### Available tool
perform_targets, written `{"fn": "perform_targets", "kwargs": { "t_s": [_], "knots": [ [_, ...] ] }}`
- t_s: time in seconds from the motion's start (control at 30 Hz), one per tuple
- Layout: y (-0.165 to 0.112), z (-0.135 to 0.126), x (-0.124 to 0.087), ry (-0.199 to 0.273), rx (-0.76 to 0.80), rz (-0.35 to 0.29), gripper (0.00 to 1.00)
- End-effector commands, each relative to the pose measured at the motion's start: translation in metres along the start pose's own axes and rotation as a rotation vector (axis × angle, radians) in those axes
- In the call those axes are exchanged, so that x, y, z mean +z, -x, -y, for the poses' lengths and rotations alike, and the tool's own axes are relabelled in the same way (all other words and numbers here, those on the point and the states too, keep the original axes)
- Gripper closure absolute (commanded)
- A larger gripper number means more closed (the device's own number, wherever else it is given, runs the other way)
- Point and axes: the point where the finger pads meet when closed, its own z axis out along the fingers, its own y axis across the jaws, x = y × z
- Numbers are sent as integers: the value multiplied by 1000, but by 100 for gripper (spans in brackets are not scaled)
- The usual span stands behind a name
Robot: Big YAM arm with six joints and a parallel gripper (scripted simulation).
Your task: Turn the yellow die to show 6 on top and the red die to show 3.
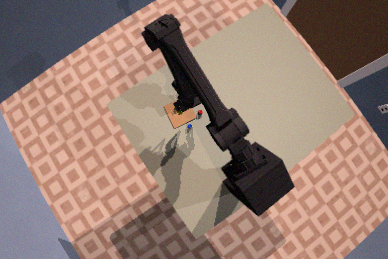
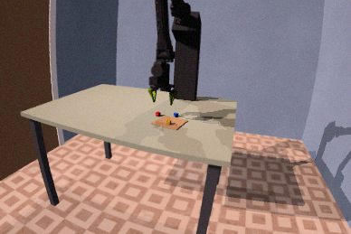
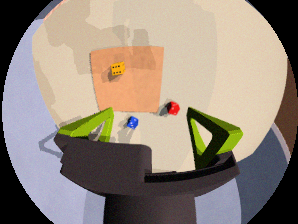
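Note:
The yellow die point(image 3: 117, 70) lies on the small orange-brown mat point(image 3: 129, 78), near its far left corner in the wrist view; it also shows in the exterior view point(image 2: 168, 122) on the mat point(image 2: 172, 123). The red die point(image 3: 173, 108) point(image 2: 157, 114) lies on the table just off the mat's edge. The blue die point(image 3: 132, 123) point(image 2: 175, 115) lies on the table beside the mat. My gripper point(image 2: 163, 97) point(image 3: 150, 111) hangs well above the mat, fingers wide open and empty. The pips on the red and blue dice are too small to read.
The arm's base point(image 1: 257, 177) stands near the middle of one edge of the beige table point(image 1: 230, 102). The mat point(image 1: 181, 115) lies near the table's middle, partly under the arm in the top view. Table edges are far from the dice.

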Motion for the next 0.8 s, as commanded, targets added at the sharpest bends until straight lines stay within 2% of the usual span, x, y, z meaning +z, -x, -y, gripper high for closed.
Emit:
{"fn": "perform_targets", "kwargs": {
  "t_s": [0.0, 0.17, 0.23, 0.27, 0.3, 0.37, 0.5, 0.77],
  "knots": [
    [-40, 26, 5, -17, 162, -33, 0],
    [-68, 56, 3, -21, 343, -34, 0],
    [-68, 56, 3, -21, 343, -34, 0],
    [-50, 43, 11, 8, 332, -6, 0],
    [-43, 42, 8, 12, 331, 8, 66],
    [-32, 42, 5, 13, 329, 29, 66],
    [-46, 53, 4, -10, 341, 0, 66],
    [-47, 52, 4, -9, 336, -1, 66]
  ]
}}
